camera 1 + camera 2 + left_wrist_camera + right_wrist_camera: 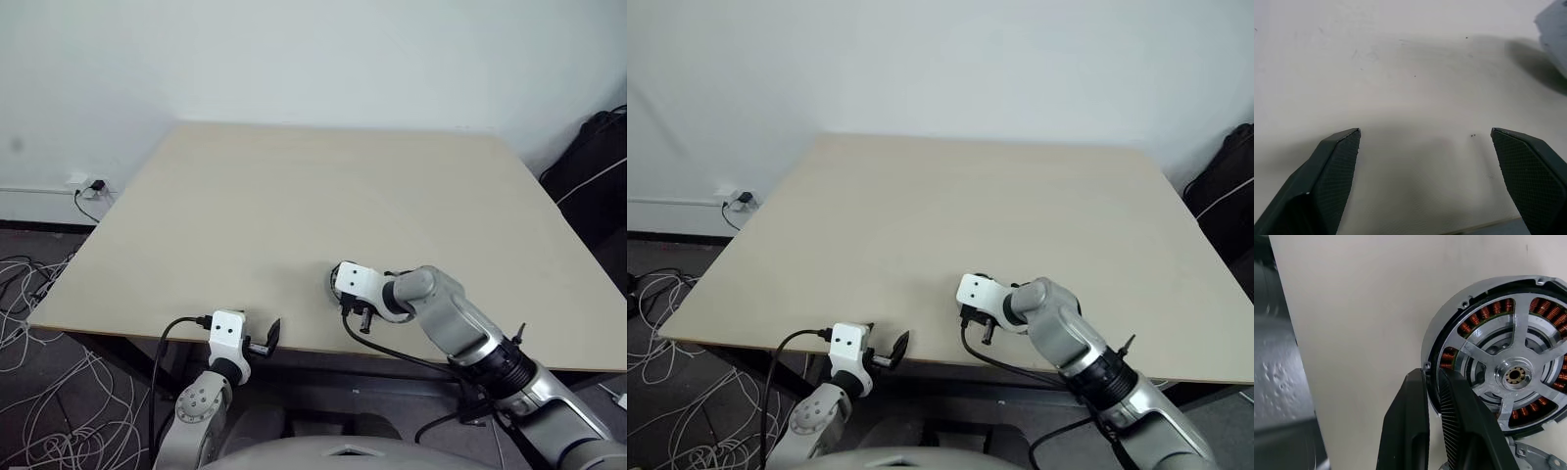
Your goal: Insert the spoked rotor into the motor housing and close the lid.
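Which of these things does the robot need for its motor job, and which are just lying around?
For the job:
- motor housing, pinched at its rim by the shut right gripper
- left gripper, open over the table

Just lying about:
- cables on the floor
- wall socket
- black bag

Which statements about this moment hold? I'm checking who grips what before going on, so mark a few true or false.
1. The left gripper is open, with only bare table between its fingers. True.
2. The right gripper hangs open above the table. False: it is shut, pinching the rim of the motor housing.
3. Copper windings show inside the motor housing. True.
4. The motor housing sits at the table's far edge. False: it is by the near edge, at the right gripper.
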`<state>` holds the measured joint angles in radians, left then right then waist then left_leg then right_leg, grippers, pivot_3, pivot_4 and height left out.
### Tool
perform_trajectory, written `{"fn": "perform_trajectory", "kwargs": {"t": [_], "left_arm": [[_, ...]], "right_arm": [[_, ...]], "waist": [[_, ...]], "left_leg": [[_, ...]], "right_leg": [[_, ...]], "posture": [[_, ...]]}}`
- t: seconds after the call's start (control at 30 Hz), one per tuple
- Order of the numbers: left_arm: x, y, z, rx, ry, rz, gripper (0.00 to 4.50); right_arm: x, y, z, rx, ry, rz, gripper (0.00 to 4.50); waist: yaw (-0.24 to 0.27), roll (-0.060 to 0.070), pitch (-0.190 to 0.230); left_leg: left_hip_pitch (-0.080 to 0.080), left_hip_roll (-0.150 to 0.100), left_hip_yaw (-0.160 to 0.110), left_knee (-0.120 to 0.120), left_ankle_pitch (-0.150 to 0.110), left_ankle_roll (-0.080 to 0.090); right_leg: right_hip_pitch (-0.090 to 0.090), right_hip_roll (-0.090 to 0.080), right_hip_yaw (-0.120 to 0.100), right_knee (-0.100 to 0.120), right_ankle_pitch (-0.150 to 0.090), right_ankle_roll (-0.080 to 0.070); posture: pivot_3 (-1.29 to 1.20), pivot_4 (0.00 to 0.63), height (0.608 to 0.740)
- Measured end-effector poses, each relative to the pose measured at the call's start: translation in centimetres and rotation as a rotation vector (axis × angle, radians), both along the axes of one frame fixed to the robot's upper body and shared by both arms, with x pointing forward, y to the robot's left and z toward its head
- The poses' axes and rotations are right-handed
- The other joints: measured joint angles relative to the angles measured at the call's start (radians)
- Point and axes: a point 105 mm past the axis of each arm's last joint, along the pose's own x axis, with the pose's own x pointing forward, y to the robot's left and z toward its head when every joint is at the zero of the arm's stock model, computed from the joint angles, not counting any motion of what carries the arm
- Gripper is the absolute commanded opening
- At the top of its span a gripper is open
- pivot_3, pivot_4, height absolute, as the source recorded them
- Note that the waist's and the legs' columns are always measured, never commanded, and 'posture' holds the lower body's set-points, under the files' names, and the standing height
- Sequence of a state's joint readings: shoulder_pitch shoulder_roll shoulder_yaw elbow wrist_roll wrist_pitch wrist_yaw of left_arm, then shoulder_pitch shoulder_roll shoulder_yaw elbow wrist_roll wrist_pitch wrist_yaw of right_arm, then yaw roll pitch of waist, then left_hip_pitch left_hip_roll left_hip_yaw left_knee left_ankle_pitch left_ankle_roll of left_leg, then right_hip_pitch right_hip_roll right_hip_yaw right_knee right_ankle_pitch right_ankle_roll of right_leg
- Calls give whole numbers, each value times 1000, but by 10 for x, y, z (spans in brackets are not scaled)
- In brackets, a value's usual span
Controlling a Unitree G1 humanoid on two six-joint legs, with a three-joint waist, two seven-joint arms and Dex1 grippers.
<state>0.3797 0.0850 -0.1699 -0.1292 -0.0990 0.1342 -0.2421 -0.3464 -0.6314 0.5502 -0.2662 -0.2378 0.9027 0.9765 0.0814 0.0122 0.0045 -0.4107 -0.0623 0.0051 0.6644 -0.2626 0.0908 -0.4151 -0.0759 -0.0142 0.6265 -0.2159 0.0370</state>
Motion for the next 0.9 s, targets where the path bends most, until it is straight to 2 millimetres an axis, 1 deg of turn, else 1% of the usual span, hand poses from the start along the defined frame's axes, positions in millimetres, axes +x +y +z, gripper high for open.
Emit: {"fn": "perform_trajectory", "kwargs": {"t": [0.17,0.27,0.4,0.57,0.7,0.9], "left_arm": [[1,-1,2,-1,2,-6,4500],[2,-1,3,-1,2,-9,4500],[3,-1,6,1,-5,-15,4500],[3,-1,7,6,-4,-19,4500],[5,-1,12,14,-21,-29,4500],[14,-8,25,23,-68,-81,4500]], "right_arm": [[-2,-21,0,-73,-12,6,71],[-4,-23,-1,-89,-18,42,71],[-10,-15,-3,-83,-13,118,71],[-14,-5,-5,-67,-12,160,71],[-12,4,-6,-51,-21,181,71],[-9,11,-7,-45,-34,204,71]], "waist": [[-2,-1,1],[-6,-1,1],[-9,-2,2],[-11,-5,3],[-12,-6,4],[-23,-7,4]], "left_leg": [[0,0,0,0,0,0],[0,0,0,0,0,0],[0,1,0,0,0,0],[0,1,0,1,0,0],[0,1,0,1,0,0],[1,1,0,1,0,0]], "right_leg": [[0,0,0,0,0,0],[0,0,-1,0,0,1],[0,1,0,0,-1,1],[0,1,0,0,-1,2],[0,1,0,1,-1,2],[1,2,0,2,0,2]], "posture": [[0,0,740],[0,0,740],[0,0,740],[0,0,740],[0,0,740],[0,0,740]]}}
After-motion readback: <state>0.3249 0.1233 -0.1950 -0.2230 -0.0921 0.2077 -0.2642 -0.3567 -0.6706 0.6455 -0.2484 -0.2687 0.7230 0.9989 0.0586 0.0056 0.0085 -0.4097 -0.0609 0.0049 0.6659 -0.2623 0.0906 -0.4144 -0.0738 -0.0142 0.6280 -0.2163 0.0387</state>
